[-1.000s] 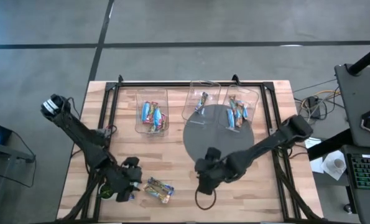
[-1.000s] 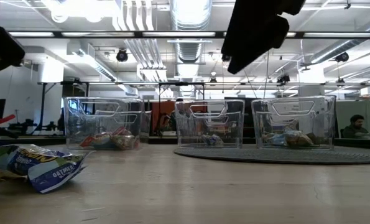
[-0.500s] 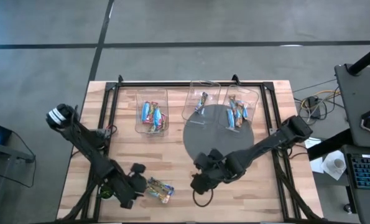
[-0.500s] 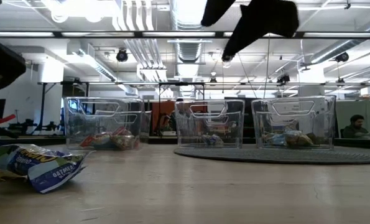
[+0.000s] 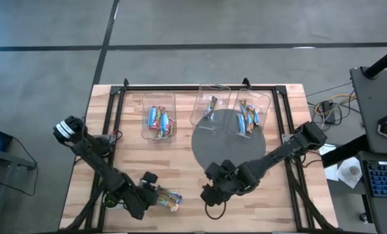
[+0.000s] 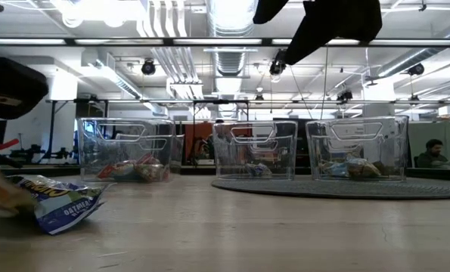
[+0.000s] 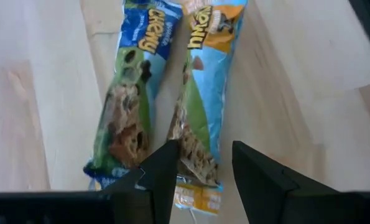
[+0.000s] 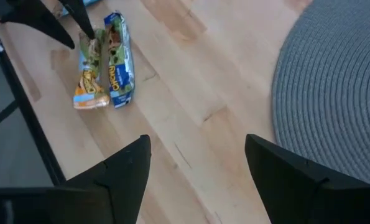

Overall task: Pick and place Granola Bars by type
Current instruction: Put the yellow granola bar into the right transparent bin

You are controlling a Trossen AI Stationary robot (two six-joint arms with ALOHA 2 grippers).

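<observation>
Since a second ago the left gripper [image 5: 147, 198] has advanced across the near edge of the table and now sits at the end of the two loose bars [image 5: 166, 198], its jaws apart and straddling the tip of the orange-ended bar [image 7: 200, 106], with the blue-ended bar [image 7: 132, 99] close alongside. The right gripper [image 5: 209, 194] has drifted slightly toward the same spot and hovers open, holding nothing. Remaining bars already lie in the three clear bins [image 5: 159, 120] at the far side. Risk noted: the two bars lie close together, so closing here could pinch both wrappers or nudge the neighbour askew; a grip this near the wrapper's crimped end could also slip on lifting.
</observation>
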